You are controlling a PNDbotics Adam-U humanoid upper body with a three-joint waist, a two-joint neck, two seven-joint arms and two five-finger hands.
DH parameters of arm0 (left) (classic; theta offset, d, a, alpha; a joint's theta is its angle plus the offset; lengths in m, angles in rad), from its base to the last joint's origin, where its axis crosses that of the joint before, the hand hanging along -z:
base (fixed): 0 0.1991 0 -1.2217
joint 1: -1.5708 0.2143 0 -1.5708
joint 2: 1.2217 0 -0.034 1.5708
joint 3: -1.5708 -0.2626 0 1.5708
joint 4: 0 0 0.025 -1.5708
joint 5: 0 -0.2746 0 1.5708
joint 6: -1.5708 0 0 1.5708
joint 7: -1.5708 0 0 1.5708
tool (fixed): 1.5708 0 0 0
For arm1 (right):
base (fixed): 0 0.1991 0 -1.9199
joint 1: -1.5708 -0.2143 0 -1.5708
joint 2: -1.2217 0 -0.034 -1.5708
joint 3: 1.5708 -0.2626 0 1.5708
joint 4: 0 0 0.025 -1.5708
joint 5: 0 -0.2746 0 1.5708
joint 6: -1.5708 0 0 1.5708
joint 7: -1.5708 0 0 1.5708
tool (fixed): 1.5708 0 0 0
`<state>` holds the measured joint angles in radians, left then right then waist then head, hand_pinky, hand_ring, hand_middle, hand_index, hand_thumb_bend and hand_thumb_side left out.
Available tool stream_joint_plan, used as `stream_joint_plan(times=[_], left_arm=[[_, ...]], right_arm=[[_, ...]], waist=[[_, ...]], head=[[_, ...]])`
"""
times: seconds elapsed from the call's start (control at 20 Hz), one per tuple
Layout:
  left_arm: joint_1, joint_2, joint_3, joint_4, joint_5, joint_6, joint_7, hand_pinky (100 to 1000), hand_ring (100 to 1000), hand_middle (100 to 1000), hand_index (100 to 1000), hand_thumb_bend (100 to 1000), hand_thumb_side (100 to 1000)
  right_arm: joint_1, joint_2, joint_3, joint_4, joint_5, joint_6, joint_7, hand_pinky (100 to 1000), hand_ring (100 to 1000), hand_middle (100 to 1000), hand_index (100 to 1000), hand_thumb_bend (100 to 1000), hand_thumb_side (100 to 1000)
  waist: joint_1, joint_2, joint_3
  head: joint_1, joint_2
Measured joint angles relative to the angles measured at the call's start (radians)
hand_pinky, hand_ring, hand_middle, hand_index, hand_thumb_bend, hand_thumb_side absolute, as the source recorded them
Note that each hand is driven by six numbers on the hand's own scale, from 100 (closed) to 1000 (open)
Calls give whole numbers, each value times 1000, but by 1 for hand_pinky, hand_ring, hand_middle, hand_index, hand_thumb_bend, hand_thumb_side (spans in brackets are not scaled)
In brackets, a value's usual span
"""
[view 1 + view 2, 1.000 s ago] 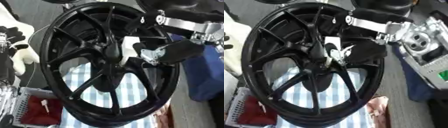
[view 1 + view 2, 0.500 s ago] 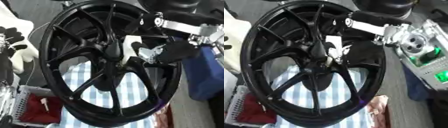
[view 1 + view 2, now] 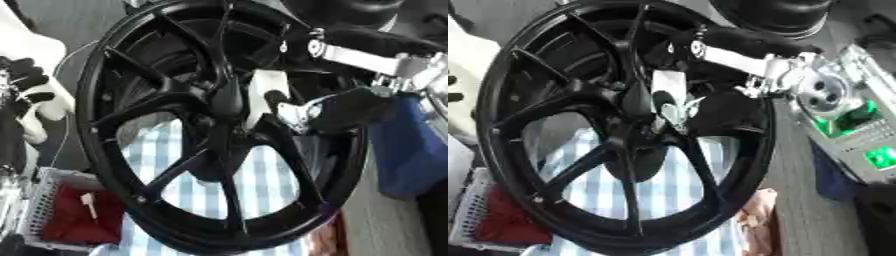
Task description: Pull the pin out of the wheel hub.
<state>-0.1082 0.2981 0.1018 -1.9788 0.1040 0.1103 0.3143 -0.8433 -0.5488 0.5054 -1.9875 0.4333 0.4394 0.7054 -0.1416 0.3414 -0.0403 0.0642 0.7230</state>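
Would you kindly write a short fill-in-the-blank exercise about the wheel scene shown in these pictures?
1. The wheel lying flat is coloured ____.
2. The cloth seen between its spokes has a blue and white ____ pattern.
3. The right hand reaches toward the wheel's ____.
4. The basket at lower left has a ____ lining.

Missing words: black; checked; hub; red

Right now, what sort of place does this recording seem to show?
Probably a workshop or lab test bench: a black wheel hub lies on a blue-checked cloth, a parts basket sits lower left, and green lights glow on the robot's right arm.
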Motion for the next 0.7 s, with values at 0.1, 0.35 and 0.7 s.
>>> stream_joint_plan(times=[0.1, 0.35, 0.7], left_arm=[[-1, 0, 0, 0, -1, 0, 0, 650, 718, 633, 730, 106, 836], [-6, 0, -1, 0, -7, 1, -1, 650, 718, 633, 730, 104, 838], [-7, 0, -2, 0, -7, 1, -1, 650, 718, 633, 730, 103, 841]], right_arm=[[0, 0, 0, 0, 11, 0, 5, 936, 989, 833, 925, 100, 558], [1, 0, 0, 7, 26, -5, 21, 935, 985, 830, 923, 100, 619], [8, 0, 3, 35, 49, -17, 36, 926, 965, 810, 920, 100, 592]], waist=[[-2, 4, 1], [-3, 13, 10], [-4, 19, 15]], head=[[-4, -4], [-9, -11], [-13, -14]])
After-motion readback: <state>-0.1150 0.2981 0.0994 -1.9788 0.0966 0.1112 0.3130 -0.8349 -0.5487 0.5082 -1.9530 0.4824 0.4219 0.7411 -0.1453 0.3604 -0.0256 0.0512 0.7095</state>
